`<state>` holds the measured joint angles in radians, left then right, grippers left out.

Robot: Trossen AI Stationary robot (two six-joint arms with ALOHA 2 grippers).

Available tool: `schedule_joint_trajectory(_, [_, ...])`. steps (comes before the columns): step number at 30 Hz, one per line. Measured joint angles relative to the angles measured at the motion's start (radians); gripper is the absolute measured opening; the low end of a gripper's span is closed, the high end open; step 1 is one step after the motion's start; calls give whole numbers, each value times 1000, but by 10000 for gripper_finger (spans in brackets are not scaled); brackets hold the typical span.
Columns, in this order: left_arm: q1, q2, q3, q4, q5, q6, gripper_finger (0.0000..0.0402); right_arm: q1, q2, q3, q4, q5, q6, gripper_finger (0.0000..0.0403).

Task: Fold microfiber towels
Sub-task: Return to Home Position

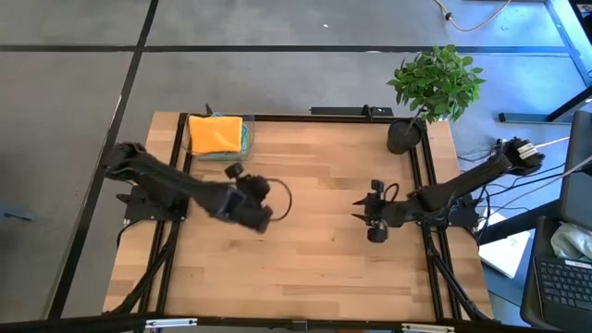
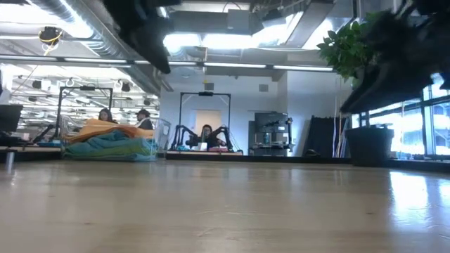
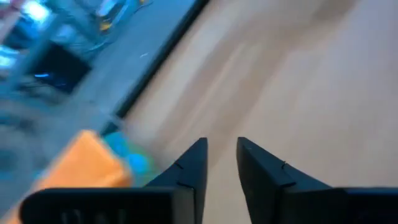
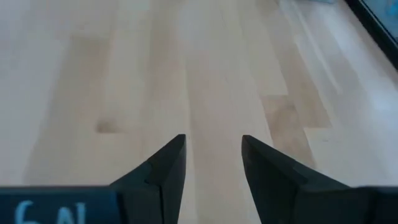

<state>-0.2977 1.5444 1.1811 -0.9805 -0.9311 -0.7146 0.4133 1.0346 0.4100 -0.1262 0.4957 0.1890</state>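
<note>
A stack of folded microfiber towels (image 1: 216,134), orange on top with teal and light blue edges below, lies at the table's far left corner. It also shows in the low view (image 2: 112,143) and in the left wrist view (image 3: 84,165). My left gripper (image 1: 262,205) hangs above the table's middle left, open a little and empty; its fingers show in the left wrist view (image 3: 221,152). My right gripper (image 1: 363,213) hangs above the table's middle right, open and empty; its fingers show in the right wrist view (image 4: 213,149). A green towel shows in the stack too.
A potted plant (image 1: 433,88) stands at the table's far right corner. Bare wooden tabletop (image 1: 314,259) lies between and in front of the two grippers. People sit in the room beyond the table (image 2: 207,135).
</note>
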Motion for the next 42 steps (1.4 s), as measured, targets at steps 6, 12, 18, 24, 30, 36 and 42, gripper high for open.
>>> schedule_joint_trajectory(6, [-160,-153,-256,216,-7,-111,18,58,-237,-178,110,43,102,156])
schedule_joint_trajectory(12, [-293,-378,-555,500,-81,-165,4,99,-463,-395,324,114,56,114])
schedule_joint_trajectory(18, [-405,-594,-846,881,-132,-59,1,103,-633,-404,292,42,-51,43])
schedule_joint_trajectory(24, [-528,-696,-1118,1388,-193,142,0,103,-752,-404,244,-42,-71,8])
schedule_joint_trajectory(30, [-610,-690,-1174,1544,-197,241,0,108,-811,-404,204,-55,-133,23])
schedule_joint_trajectory(36, [-616,-689,-1174,1537,-310,293,0,108,-811,-404,203,-53,-173,5])
schedule_joint_trajectory(42, [-476,-684,-1174,1567,-91,314,0,107,-811,-404,203,-47,-174,18])
